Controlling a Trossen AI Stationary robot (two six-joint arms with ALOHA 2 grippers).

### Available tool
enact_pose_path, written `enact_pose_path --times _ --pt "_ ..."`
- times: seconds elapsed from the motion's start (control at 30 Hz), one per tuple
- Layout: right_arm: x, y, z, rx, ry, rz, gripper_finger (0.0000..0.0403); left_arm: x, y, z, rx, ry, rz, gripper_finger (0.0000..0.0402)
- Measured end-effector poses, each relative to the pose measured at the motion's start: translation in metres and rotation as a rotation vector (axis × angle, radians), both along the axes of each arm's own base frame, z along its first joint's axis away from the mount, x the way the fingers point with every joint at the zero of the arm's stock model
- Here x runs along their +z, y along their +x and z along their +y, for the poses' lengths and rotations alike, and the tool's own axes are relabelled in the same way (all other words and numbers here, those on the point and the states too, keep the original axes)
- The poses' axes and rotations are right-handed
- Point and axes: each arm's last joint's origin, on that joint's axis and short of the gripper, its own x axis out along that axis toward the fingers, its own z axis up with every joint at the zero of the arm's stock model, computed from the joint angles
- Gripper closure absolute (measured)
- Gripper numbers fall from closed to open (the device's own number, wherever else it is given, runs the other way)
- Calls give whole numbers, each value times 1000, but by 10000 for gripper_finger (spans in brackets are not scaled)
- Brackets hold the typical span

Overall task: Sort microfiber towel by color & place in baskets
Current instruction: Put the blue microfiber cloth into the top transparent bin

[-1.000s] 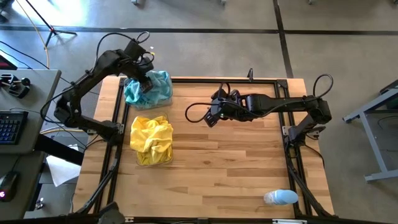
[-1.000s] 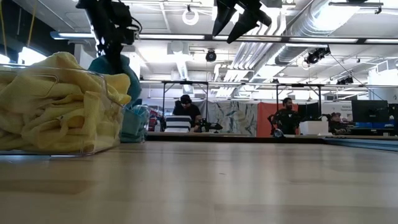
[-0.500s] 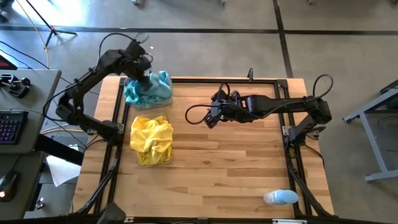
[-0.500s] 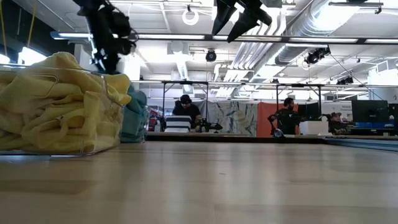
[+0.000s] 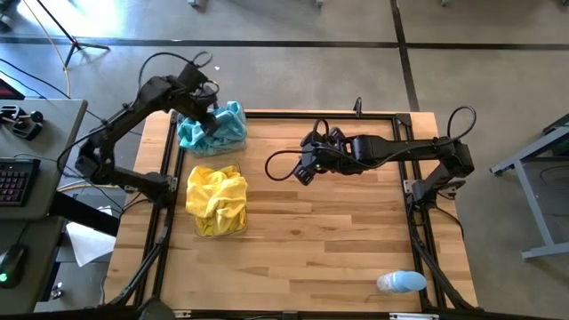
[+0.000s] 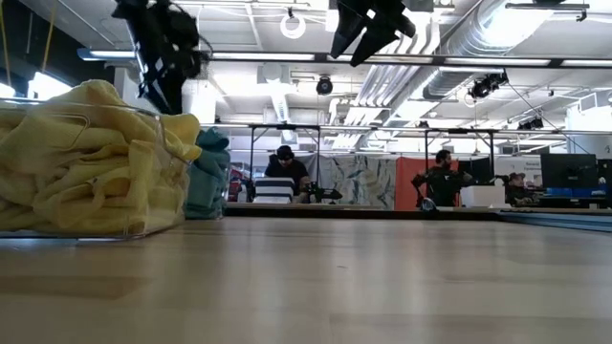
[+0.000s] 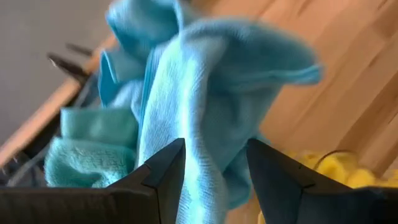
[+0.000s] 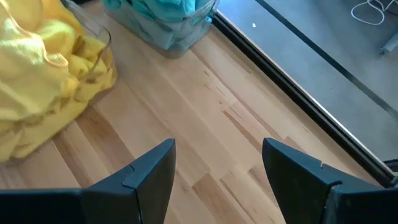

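At the table's near-left, your yellow towels [image 5: 216, 199] fill one basket [image 5: 233, 227], heaped with no clear long axis. Behind it, teal towels [image 5: 213, 129] fill the second basket [image 8: 180, 38]. Your left gripper [image 5: 206, 118] hovers over them, fingers half apart; only its wrist view shows teal cloth between them, contact unclear. Your right gripper [image 5: 302, 166] hangs partly open, empty, over bare wood mid-table.

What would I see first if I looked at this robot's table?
Two bright heaps: yellow towels piled in a clear basket at the table's left side, and teal towels heaped in another basket at the far left corner. The left gripper hangs right over the teal heap, while the right gripper hovers open above the bare wood mid-table.
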Motion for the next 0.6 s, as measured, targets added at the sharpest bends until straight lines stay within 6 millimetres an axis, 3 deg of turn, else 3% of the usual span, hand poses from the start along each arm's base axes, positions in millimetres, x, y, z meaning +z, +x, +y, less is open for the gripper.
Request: enact_pose_path --times 0.3,0.6 --pt "-3 -4 0 19 -15 71 167 40 -12 -30 4 170 -200 240" --pt "-3 -4 -5 36 -36 92 167 22 -8 -35 9 137 -196 241"
